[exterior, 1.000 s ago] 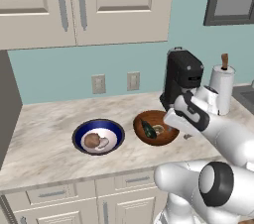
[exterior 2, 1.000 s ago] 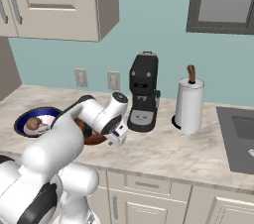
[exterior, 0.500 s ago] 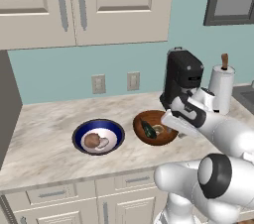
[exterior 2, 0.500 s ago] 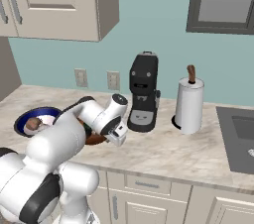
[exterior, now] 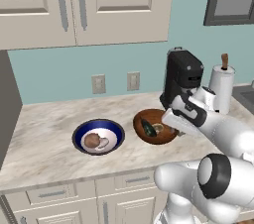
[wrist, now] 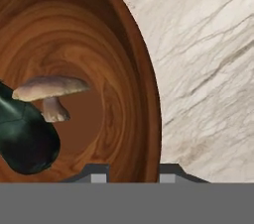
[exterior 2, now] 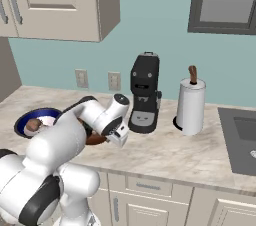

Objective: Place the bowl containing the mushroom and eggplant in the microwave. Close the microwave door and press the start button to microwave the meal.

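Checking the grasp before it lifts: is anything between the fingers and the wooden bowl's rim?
Nothing visible is. In the hand view the gripper straddles the rim of the bowl, one finger inside, one outside over the counter. The mushroom and eggplant lie clear of it.

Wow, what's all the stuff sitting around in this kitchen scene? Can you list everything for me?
bowl: one, reddish-brown wood, on the counter in front of the coffee machine.
mushroom: one, pale tan, inside the wooden bowl.
eggplant: one, dark green-black, inside the wooden bowl beside the mushroom.
blue bowl: one, blue rim with white inside, on the counter left of the wooden bowl, holding brownish lumps.
coffee machine: one, black, against the back wall.
paper towel roll: one, white on a brown-topped post, right of the coffee machine.
wall outlets: two, beige, on the teal wall.
cabinets: cream, above the counter.
counter: marbled pale stone.
gripper: one, dark tips either side of the wooden bowl's rim.
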Tool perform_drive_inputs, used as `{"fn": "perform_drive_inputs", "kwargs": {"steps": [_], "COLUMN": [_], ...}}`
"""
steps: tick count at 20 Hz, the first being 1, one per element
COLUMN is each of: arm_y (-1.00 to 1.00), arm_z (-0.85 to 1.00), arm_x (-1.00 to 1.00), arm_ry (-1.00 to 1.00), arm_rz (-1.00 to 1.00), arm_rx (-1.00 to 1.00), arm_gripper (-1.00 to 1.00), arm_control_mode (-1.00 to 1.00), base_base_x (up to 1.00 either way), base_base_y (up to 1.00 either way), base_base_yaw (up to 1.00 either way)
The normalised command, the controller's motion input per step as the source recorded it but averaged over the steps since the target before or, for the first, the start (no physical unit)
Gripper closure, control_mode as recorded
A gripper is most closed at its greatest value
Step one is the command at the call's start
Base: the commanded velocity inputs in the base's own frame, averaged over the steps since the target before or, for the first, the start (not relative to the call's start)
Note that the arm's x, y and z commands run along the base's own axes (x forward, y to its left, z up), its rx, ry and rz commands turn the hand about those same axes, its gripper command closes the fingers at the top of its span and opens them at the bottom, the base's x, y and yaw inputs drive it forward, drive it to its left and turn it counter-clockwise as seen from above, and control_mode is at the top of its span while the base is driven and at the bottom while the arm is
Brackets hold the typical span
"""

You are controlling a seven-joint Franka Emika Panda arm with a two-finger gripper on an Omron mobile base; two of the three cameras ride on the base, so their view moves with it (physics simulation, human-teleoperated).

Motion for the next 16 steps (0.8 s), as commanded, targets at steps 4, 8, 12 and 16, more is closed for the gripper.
{"fn": "perform_drive_inputs", "kwargs": {"steps": [4, 8, 12, 16], "arm_y": [-0.11, -0.04, -0.07, -0.20], "arm_z": [0.78, 0.91, 0.67, 0.62], "arm_x": [-0.50, -0.85, -0.74, -0.08], "arm_ry": [-0.04, -0.05, -0.07, 0.02], "arm_rz": [0.07, 0.08, 0.03, 0.00], "arm_rx": [0.02, 0.03, 0.00, 0.00], "arm_gripper": [1.00, 1.00, 1.00, 1.00], "arm_control_mode": [-1.00, -1.00, -1.00, -1.00], "base_base_x": [0.00, 0.00, 0.00, 0.00], "base_base_y": [0.00, 0.00, 0.00, 0.00], "base_base_yaw": [0.00, 0.00, 0.00, 0.00]}}
